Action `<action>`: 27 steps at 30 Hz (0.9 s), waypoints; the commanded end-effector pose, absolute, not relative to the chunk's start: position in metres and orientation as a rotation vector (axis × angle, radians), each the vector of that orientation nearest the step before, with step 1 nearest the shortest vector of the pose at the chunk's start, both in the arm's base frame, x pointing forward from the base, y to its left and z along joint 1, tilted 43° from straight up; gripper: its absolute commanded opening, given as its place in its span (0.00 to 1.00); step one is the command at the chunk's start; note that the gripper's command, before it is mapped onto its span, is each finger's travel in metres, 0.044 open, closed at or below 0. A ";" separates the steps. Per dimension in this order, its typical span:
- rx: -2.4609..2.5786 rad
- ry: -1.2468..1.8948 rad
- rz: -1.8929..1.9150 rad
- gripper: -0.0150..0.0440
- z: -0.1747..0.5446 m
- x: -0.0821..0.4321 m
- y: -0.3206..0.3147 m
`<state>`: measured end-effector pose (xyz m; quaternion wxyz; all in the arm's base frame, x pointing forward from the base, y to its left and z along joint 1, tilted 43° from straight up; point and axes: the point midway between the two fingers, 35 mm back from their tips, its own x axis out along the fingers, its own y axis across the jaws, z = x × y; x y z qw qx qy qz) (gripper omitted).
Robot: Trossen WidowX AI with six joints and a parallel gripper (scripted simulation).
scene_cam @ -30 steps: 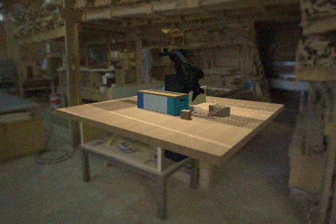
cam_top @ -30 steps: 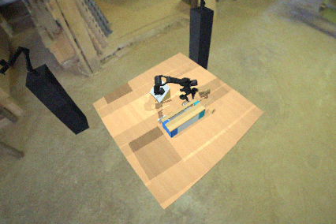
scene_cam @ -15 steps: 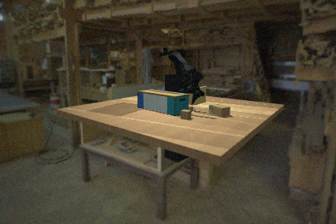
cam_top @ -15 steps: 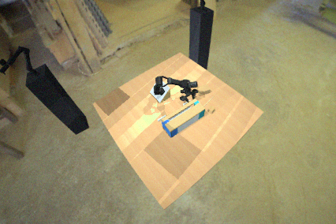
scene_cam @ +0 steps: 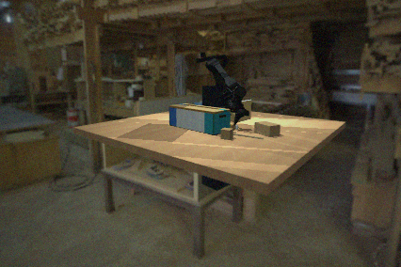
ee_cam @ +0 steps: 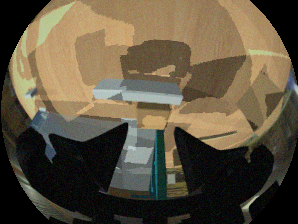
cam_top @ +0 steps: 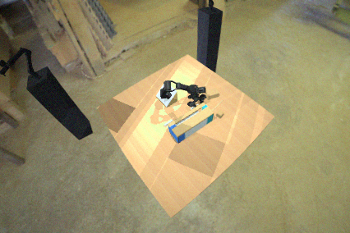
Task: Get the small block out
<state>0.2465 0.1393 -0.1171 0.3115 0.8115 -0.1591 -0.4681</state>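
The box (cam_top: 193, 123) (scene_cam: 187, 118) has a wood-coloured top, a blue end and a teal end; in the wrist view its teal edge (ee_cam: 159, 167) shows between the fingers. My gripper (cam_top: 196, 101) (scene_cam: 241, 118) (ee_cam: 151, 128) is open, with nothing held, low beside the box near its teal end. A small brown cube (cam_top: 220, 115) (scene_cam: 227, 133) stands on the table just outside the teal end; I cannot tell whether it is the task's block. No block on the shelf can be made out for certain.
A larger brown block (scene_cam: 266, 129) lies on the table to the right of the box in the exterior view. A pale bar (ee_cam: 137, 94) shows beyond the fingertips in the wrist view. The arm's base stands on a white plate (cam_top: 166, 102). Two dark pedestals with arms stand beyond the table.
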 end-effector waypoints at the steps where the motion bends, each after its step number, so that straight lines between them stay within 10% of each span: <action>1: 2.125 -0.423 -1.235 0.74 -0.124 0.245 0.131; 10: 2.125 -0.424 -1.233 0.74 -0.132 0.246 0.123; 18: 2.125 -0.424 -1.233 0.38 -0.132 0.246 0.123; 27: 2.129 -0.422 -1.236 0.25 -0.114 0.245 0.141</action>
